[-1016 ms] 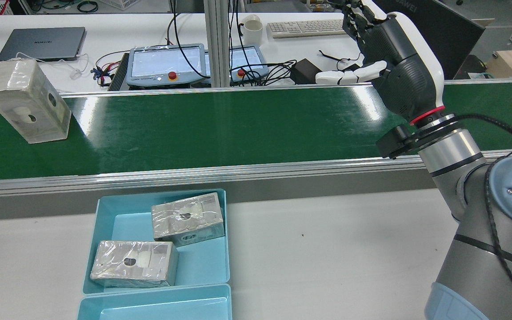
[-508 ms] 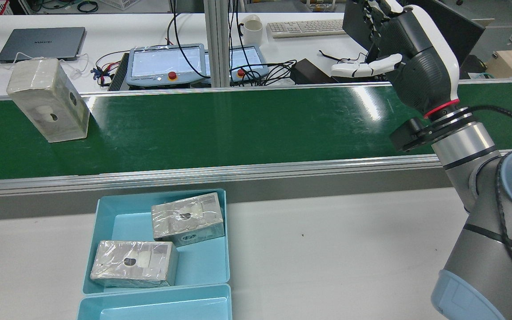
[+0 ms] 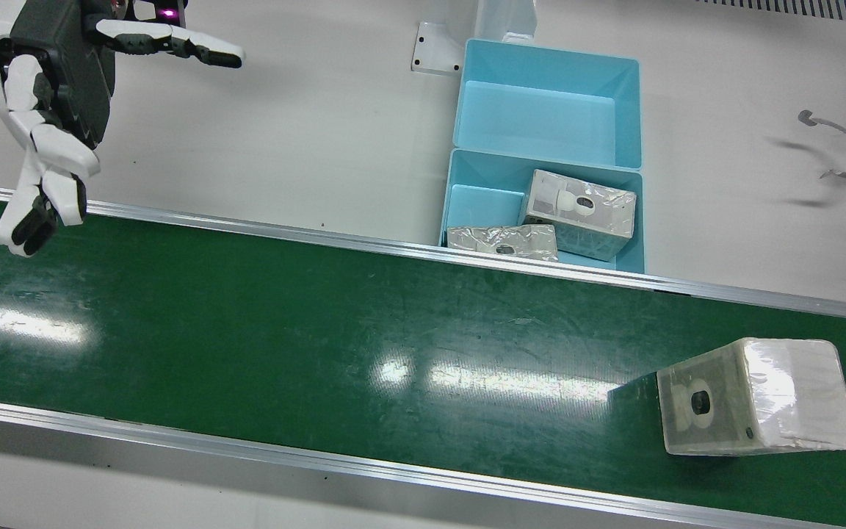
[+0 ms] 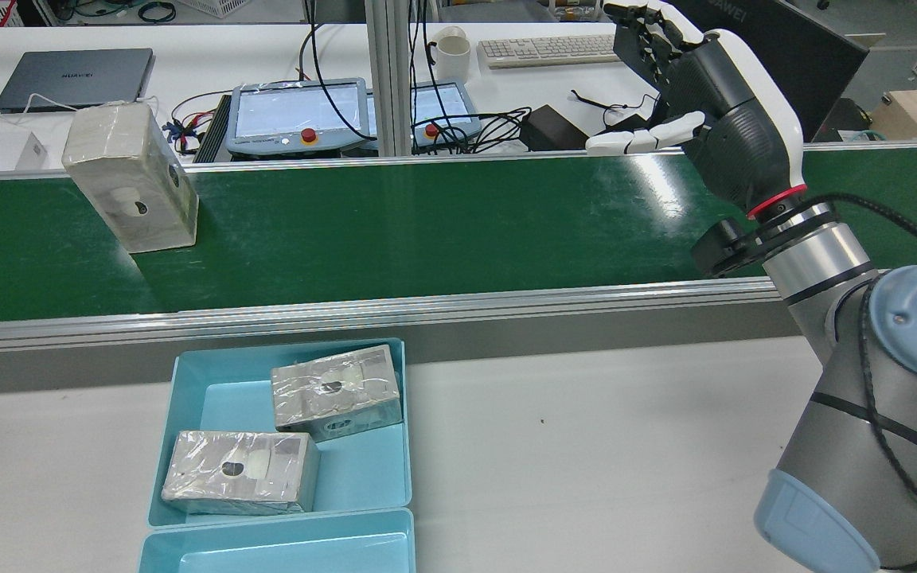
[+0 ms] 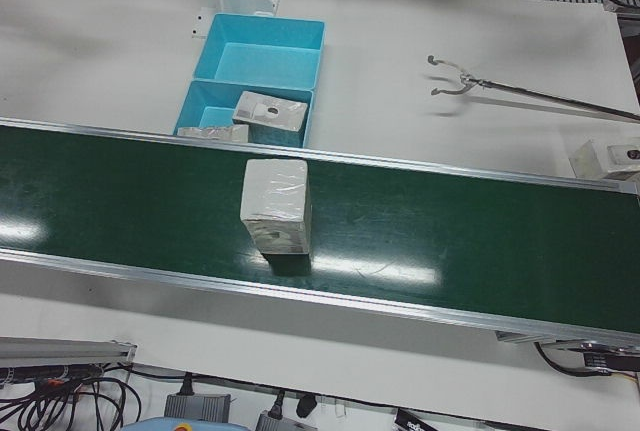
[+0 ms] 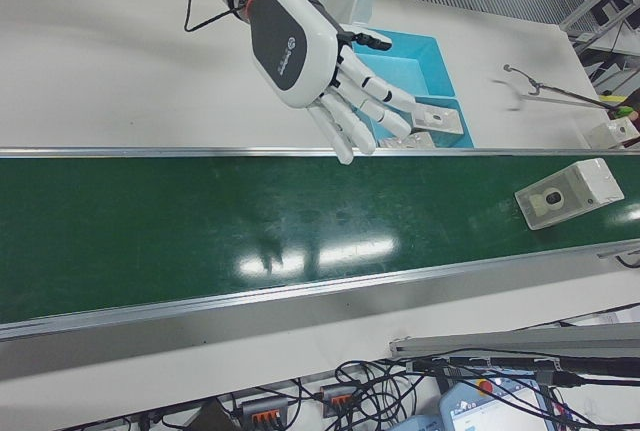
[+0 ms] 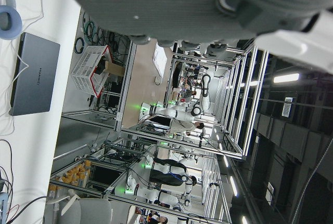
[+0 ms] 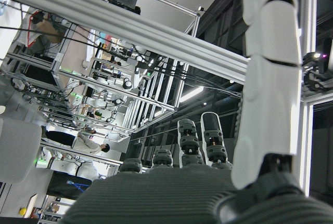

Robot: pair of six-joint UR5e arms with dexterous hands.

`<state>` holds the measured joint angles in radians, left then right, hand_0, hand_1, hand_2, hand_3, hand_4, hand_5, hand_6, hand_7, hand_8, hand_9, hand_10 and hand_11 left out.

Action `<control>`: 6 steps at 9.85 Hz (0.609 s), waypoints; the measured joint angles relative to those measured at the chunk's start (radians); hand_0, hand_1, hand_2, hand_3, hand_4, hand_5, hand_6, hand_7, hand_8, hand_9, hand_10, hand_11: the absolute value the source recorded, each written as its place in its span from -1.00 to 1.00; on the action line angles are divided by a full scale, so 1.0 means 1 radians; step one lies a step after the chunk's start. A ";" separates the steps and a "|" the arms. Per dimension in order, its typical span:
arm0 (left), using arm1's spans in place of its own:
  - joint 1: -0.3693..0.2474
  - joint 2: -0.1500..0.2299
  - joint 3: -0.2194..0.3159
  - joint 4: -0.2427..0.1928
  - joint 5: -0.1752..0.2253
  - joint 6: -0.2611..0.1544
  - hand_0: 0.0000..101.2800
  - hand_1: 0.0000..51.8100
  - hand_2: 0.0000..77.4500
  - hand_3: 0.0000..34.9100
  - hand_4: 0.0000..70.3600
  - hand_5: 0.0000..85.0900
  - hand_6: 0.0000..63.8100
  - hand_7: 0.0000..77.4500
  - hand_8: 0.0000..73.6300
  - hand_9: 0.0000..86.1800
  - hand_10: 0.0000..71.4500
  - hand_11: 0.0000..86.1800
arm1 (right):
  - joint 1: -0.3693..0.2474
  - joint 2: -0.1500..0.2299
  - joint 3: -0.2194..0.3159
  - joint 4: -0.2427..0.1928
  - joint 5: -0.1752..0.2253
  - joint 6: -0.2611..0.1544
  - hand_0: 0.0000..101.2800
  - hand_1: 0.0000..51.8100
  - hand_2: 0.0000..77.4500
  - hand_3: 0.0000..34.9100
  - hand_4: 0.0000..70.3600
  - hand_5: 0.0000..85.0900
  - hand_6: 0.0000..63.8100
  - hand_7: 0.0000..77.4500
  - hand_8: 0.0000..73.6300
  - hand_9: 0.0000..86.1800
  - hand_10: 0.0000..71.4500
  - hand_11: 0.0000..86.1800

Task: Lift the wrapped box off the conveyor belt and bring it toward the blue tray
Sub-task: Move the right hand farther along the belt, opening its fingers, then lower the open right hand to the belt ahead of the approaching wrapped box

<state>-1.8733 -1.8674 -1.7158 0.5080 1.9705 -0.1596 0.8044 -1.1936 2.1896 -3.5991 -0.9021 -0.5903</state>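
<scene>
Wrapped box stands on conveyor belt, far left (rear view). Right hand well apart at far right, fingers spread, empty. Left hand is open and empty.

Bright, even overhead light with glare on the belt

Light falls from above across the white bench, which is close to washed out in the front view; white glare patches streak the conveyor belt along its middle and near its left end in the front view, and toward its far edge in the rear view. The wrapped box throws a short, soft shadow onto the belt beside it, and its film shines. The fixed views are sharp, though a thin metal hook by the bench's edge is blurred. The right hand view is dim, backlit by ceiling strips, with its fingers large and soft.
</scene>
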 joint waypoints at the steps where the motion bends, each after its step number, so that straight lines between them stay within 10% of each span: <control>1: 0.000 0.000 0.000 0.000 0.000 0.000 -1.00 -1.00 -0.99 -1.00 -1.00 -0.97 -1.00 -0.99 -0.99 -0.99 -0.98 -0.99 | 0.023 0.002 -0.057 0.000 -0.015 0.012 -0.05 -0.41 -0.65 -0.70 -0.89 -0.41 -0.88 -0.86 -0.96 -0.96 -1.00 -0.96; 6: 0.000 0.000 0.000 0.000 0.000 0.000 -1.00 -1.00 -0.99 -1.00 -1.00 -0.97 -1.00 -0.99 -0.99 -0.99 -0.98 -0.99 | 0.066 0.127 -0.437 0.018 -0.132 0.309 -0.03 -0.41 -0.82 -0.78 -0.85 -0.36 -0.83 -0.86 -0.94 -0.96 -1.00 -0.96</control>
<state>-1.8733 -1.8673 -1.7158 0.5080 1.9705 -0.1596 0.8703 -1.0668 1.7529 -3.5808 -1.0336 -0.2812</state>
